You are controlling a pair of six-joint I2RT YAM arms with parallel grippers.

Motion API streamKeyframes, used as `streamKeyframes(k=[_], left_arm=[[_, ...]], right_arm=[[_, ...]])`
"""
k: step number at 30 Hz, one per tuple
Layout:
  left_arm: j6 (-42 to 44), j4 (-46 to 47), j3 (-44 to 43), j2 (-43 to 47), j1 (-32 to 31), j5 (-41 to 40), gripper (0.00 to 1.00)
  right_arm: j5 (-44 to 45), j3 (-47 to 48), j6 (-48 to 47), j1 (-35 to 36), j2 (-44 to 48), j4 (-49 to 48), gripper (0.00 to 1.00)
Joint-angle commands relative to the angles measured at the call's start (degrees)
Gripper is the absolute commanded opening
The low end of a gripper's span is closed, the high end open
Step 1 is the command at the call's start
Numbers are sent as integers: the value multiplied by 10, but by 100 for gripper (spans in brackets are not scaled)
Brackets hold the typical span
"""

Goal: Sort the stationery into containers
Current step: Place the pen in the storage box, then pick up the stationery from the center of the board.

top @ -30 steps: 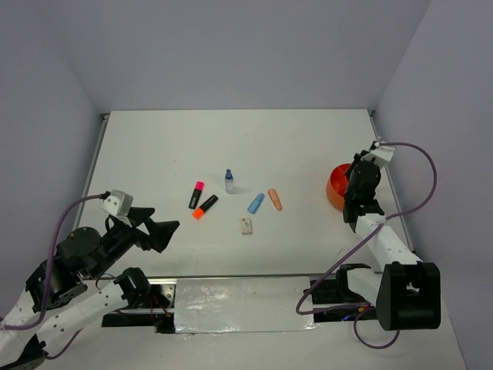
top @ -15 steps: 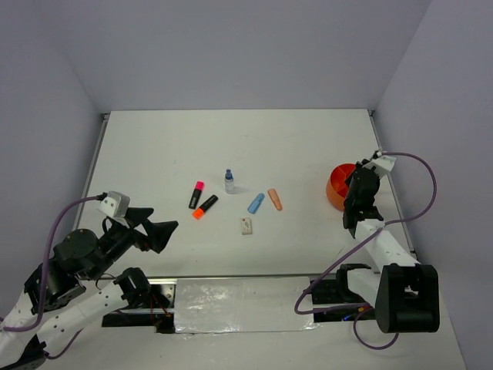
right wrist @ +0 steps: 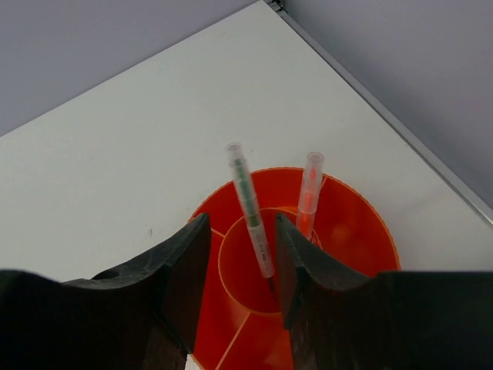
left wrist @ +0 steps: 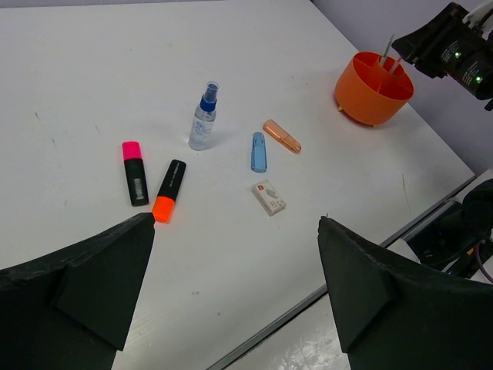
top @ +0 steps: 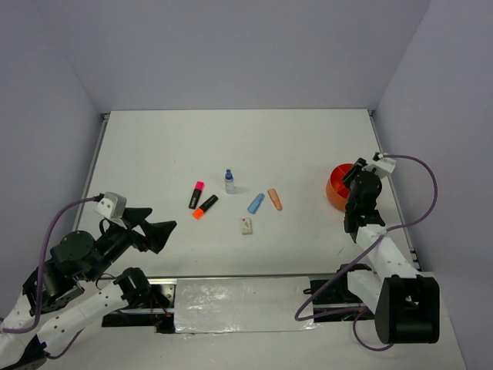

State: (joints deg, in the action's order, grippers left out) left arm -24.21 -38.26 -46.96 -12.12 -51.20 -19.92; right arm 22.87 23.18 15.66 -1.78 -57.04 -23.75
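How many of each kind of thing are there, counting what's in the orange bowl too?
Highlighters: 2
Markers: 2
Pens, standing in the bowl: 2
Bottle: 1
White eraser-like block: 1
Bowl: 1
Total: 9

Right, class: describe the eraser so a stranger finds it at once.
On the table, find the middle cluster. The eraser lies at its near edge, next to the blue marker. It is the only white block there.
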Motion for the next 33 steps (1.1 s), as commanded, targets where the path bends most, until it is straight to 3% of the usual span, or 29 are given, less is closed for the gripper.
streamKeyframes(k=[1,6,13,16,20,25,33], left_arm=[[-1,27,-1,10,-2,-9,99],[-8,24,-1,7,-2,-31,99],[-41,-2,-9,-45,-1,-148,99],[-37,6,-4,-83,0,-192,99],[-43,-7,-9,-138,22,-190,99],[-24,14,1,-163,29,-151,99],[-16,22,6,-153,29,-133,99]], right_arm=[[-14,8,7,-2,42,16,47],[-74,54,18,15,122,99,58],[-45,156,-27,159,149,282,65],[-110,258,-62,221,55,376,64],[-127,344,-85,279,-88,498,60],[-154,374,-67,332,-225,516,58],[-201,426,-89,348,-352,516,57]])
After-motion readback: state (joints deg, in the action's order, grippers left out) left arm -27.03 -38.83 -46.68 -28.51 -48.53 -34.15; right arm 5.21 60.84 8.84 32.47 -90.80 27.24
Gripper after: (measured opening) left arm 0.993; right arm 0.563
